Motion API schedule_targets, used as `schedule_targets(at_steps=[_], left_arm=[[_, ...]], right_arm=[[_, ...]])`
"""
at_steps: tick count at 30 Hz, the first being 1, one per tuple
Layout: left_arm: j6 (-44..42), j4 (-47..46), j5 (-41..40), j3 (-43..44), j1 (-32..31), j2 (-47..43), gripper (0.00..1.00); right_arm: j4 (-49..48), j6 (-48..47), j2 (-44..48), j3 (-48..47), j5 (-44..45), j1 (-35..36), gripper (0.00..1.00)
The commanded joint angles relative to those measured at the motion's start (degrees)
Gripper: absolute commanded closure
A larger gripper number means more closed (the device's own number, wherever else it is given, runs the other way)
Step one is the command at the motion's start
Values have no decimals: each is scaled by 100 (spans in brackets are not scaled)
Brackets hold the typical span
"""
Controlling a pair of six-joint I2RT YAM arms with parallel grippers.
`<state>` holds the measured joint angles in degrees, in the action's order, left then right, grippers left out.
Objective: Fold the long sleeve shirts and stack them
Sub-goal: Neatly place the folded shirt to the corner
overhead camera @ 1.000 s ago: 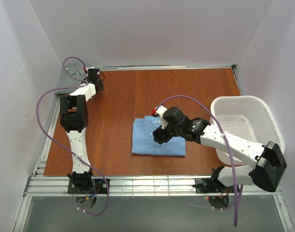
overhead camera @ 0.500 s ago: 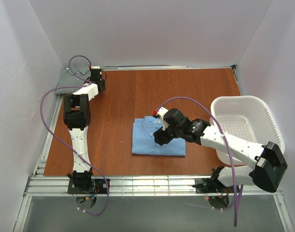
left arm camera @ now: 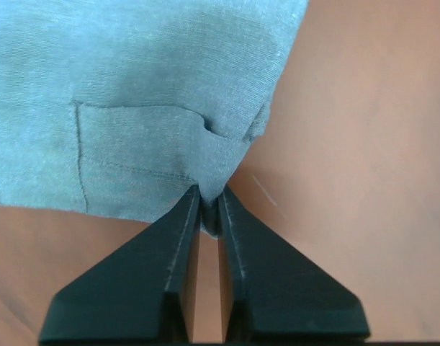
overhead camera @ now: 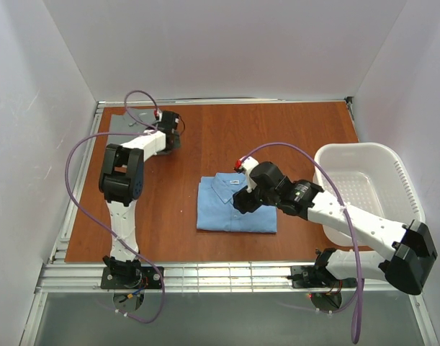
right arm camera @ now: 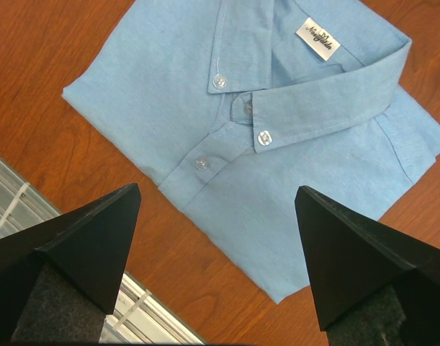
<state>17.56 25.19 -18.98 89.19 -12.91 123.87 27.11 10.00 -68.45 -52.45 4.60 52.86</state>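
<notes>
The left gripper (left arm camera: 209, 203) has its two black fingers (left arm camera: 169, 245) squeezed together on the near edge of the grey-green shirt (left arm camera: 133, 86); a small bit of the cloth is pinched between the tips; the rest of this shirt spreads away from the fingers, with a sewn seam showing on it; in the top view it lies in the far left corner of the brown table (overhead camera: 183, 180), and only part of it can be seen past the arm; the right gripper (right arm camera: 216, 189) hangs above the light blue shirt (right arm camera: 169, 86) with its fingers wide apart and nothing between them; it does not touch the cloth; the light blue shirt lies folded in a neat square near the middle of the table, well apart from the grey-green one; its collar is on top, small white buttons (right arm camera: 220, 81) run down the front, and a white label (right arm camera: 317, 40) sits inside the neck; a white basket (overhead camera: 364, 155) stands at the right side of the table, near the right arm.
</notes>
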Motion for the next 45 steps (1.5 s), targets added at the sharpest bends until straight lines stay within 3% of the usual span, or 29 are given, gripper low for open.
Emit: schedule_targets(at_steps=[1, 6, 15, 23, 35, 37, 38, 40, 41, 45], left_arm=[[1072, 1085, 895, -744, -545, -388, 88], [1794, 1032, 1810, -1271, -888, -785, 88], [2541, 698, 1889, -1729, -1829, -1261, 84], [2735, 540, 1855, -1650, -2128, -1172, 83], [3016, 443, 1889, -2423, -2541, -1928, 81], [3034, 452, 1863, -2520, -2550, -2095, 77], [3034, 478, 1837, -2520, -2559, -2278, 66], [2990, 644, 1671, -2372, -2550, -2446, 53], [2964, 732, 1635, -2284, -2550, -2612, 40], [2902, 988, 1704, -2090, -2550, -3078, 22]], right_arm=[[-189, 230, 340, 207, 173, -30, 18], [-198, 467, 841, 551, 409, -30, 18], [-206, 968, 1500, 1034, 454, -30, 19], [-198, 1162, 1835, 1272, 498, -30, 19], [-75, 1382, 1703, 1342, 551, -136, 19], [-22, 1391, 1694, 1351, 551, -215, 19], [-13, 1382, 1703, 1351, 551, -250, 19], [92, 1330, 1677, 1307, 551, -424, 17], [136, 1294, 1650, 1290, 525, -521, 16], [321, 943, 1422, 1158, 112, -1381, 15]])
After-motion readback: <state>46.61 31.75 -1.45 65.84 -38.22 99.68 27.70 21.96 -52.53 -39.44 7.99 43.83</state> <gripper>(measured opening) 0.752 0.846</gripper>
